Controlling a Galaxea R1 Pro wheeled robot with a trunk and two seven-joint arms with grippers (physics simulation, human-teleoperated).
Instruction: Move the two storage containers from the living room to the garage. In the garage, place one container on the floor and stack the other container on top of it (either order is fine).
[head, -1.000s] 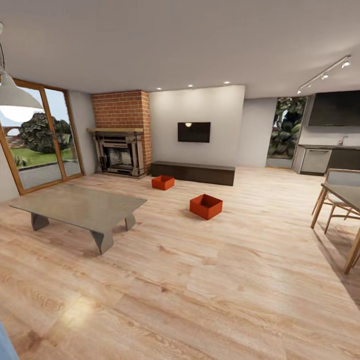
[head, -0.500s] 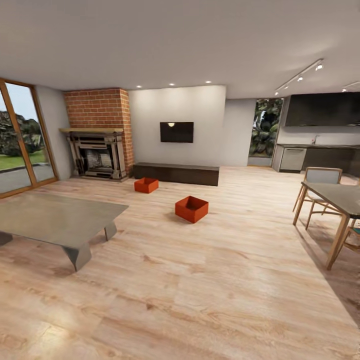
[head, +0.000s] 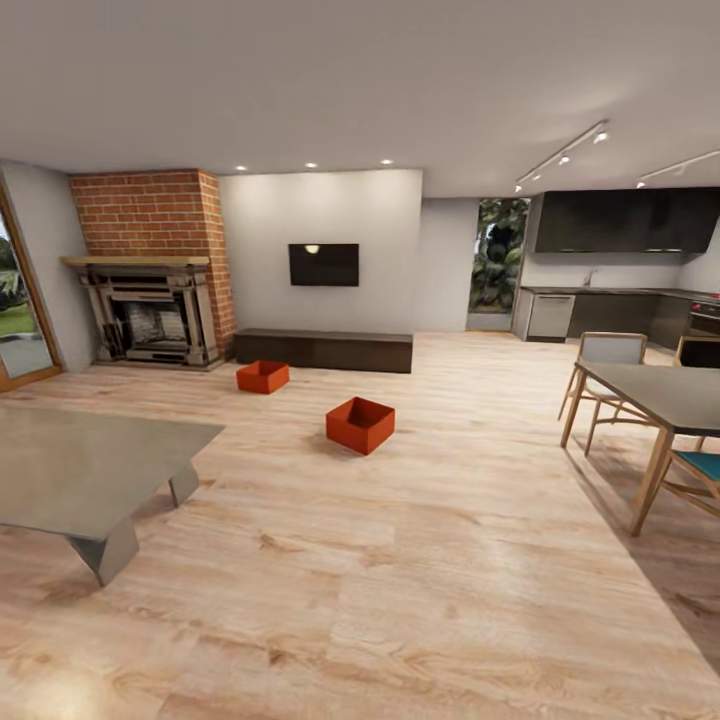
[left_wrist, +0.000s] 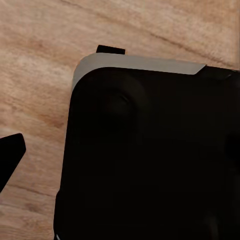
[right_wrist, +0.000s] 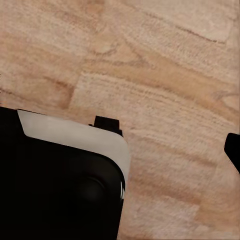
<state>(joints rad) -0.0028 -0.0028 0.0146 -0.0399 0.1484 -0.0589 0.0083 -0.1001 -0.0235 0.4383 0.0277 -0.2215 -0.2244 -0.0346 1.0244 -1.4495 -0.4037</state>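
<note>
Two orange-red open-top boxes sit on the pale wood-plank floor (head: 420, 560) of a large living room. The nearer box (head: 360, 424) lies toward the middle of the room, turned at an angle, its hollow inside showing. The farther box (head: 263, 376) sits at about ten o'clock from it, well apart, just in front of a long dark low cabinet (head: 324, 349) that runs along the white back wall. A black television (head: 324, 264) hangs on that wall above the cabinet.

At about nine o'clock from the boxes stands a brick fireplace (head: 150, 270) with a dark hearth. Closer in, at about seven o'clock, a low grey coffee table (head: 80, 470) stands on angled legs. At about three o'clock, a dining table (head: 665, 395) stands with wooden chairs (head: 605, 375) around it. Beyond them, at about one o'clock, is a dark kitchen (head: 625, 270).

Each wrist camera looks down at wood planks past a dark rounded robot part (left_wrist: 150, 155). One dark fingertip (left_wrist: 10, 157) of the left gripper and one fingertip (right_wrist: 234, 149) of the right gripper poke in at the picture edges. I cannot tell whether either gripper is open or closed.
</note>
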